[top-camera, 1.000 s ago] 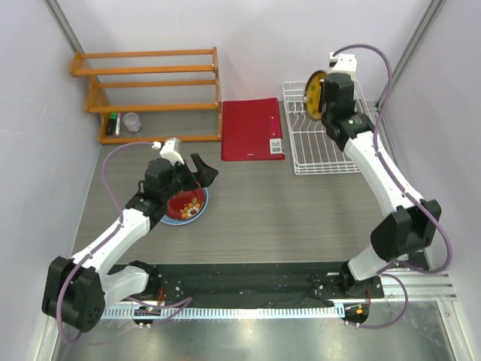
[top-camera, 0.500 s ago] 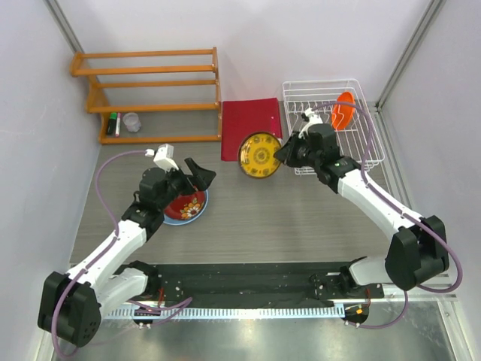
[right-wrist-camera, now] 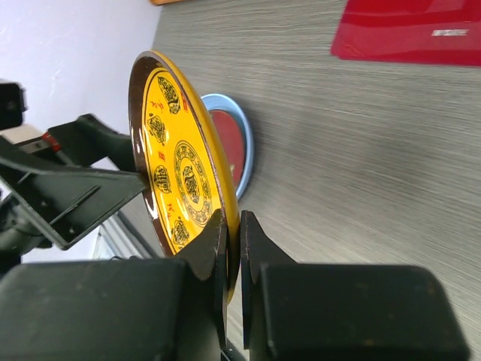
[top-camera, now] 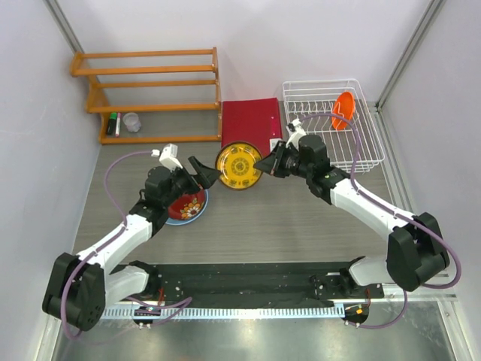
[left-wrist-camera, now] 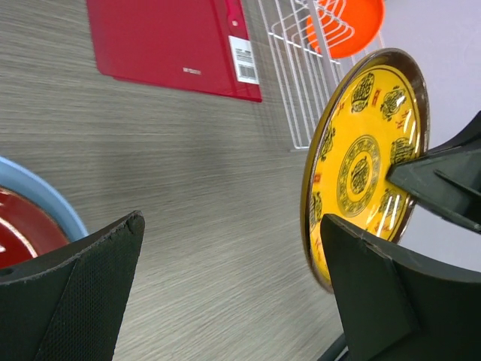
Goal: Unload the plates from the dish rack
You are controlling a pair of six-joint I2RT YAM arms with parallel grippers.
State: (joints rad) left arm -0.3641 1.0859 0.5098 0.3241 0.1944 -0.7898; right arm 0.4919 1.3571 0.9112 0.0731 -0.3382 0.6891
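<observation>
My right gripper (top-camera: pixel 262 163) (right-wrist-camera: pixel 233 222) is shut on the rim of the yellow patterned plate (top-camera: pixel 238 167) (right-wrist-camera: pixel 179 162) and holds it face up above the table's middle. My left gripper (top-camera: pixel 204 171) (left-wrist-camera: pixel 231 226) is open, and the yellow plate (left-wrist-camera: pixel 367 154) is right by one of its fingers. The red floral plate (top-camera: pixel 187 204) (right-wrist-camera: pixel 230 143) lies on the light blue plate (top-camera: pixel 170 219) (left-wrist-camera: pixel 46 201) under the left arm. The orange plate (top-camera: pixel 343 110) (left-wrist-camera: pixel 347 26) stands upright in the white wire dish rack (top-camera: pixel 316 154) (left-wrist-camera: pixel 289 83).
A flat red folder (top-camera: pixel 252 128) (left-wrist-camera: pixel 169 41) lies between an orange wooden shelf (top-camera: pixel 146 71) and the rack. A marker (top-camera: pixel 112 123) and a small clear cup (top-camera: pixel 131 121) sit on the shelf's bottom level. Walls close in on both sides.
My right arm lifted the yellow plate out of the rack and carried it left over the folder's edge to the left gripper. The left gripper stayed open near the stacked plates.
</observation>
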